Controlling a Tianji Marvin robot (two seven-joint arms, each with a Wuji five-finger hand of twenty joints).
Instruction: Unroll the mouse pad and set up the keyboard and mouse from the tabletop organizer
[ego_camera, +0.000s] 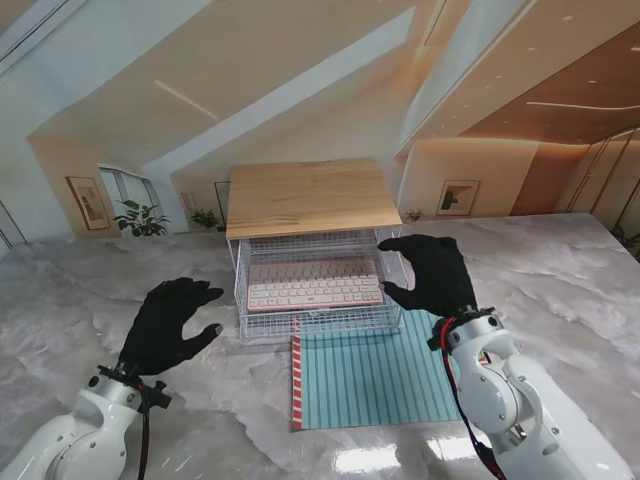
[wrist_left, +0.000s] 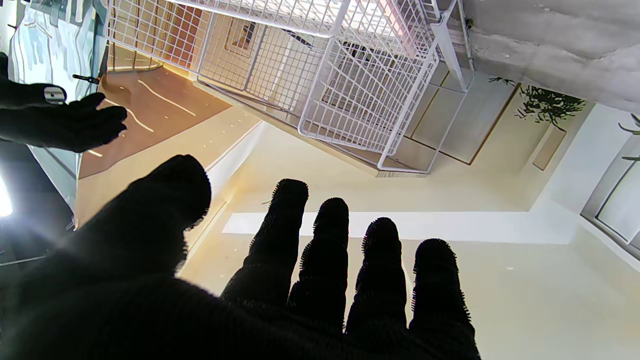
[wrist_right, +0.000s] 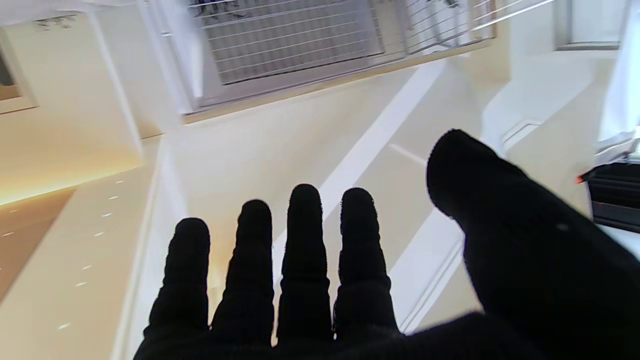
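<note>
While boxed, keyboard (ego_camera: 315, 283) (in the drawer)

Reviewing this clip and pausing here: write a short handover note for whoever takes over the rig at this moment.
Left hand: open, holding nothing, left of the organizer.
Right hand: open, at the organizer's right side; contact with the wire cannot be told.
Mouse pad: unrolled flat on the table, nearer to me than the organizer.
Keyboard: lying in the wire drawer under the wooden top.
Mouse: not visible in any view.
Done: pad unrolled.
Left: get the keyboard out, find the mouse, set both up.
</note>
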